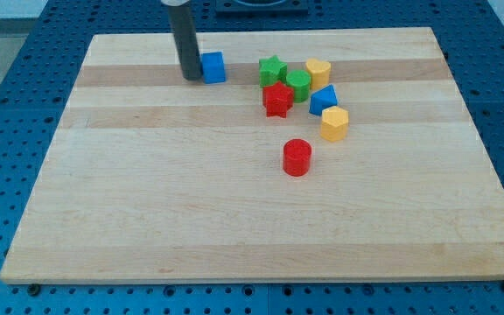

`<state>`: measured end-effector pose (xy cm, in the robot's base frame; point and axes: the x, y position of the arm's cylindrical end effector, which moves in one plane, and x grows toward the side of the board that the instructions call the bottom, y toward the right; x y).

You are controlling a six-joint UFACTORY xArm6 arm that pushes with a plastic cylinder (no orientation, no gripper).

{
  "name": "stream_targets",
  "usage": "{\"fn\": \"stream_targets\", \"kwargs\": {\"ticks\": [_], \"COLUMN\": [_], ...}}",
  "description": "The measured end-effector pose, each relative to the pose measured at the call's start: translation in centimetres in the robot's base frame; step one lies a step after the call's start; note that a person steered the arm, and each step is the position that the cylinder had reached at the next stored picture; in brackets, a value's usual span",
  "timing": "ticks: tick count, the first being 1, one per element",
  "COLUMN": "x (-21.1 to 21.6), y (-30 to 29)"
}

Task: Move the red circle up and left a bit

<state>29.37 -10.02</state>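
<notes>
The red circle (297, 157) stands alone near the board's middle, below the cluster of blocks. My tip (189, 77) rests on the board at the view's upper left, touching or nearly touching the left side of a blue cube (213, 67). The tip is far up and left of the red circle.
A cluster sits up and right of the red circle: green star (272, 71), green cylinder (298, 85), red star (277, 100), yellow block (318, 72), blue block (324, 99), yellow hexagon (334, 123). The wooden board (147, 219) lies on a blue table.
</notes>
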Motion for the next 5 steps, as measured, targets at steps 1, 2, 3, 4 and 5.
{"fn": "stream_targets", "kwargs": {"ticks": [1, 2, 3, 4, 5], "x": [-0.6, -1.3, -1.8, -1.6, 0.0], "y": [0.8, 0.8, 1.8, 0.8, -3.0]}}
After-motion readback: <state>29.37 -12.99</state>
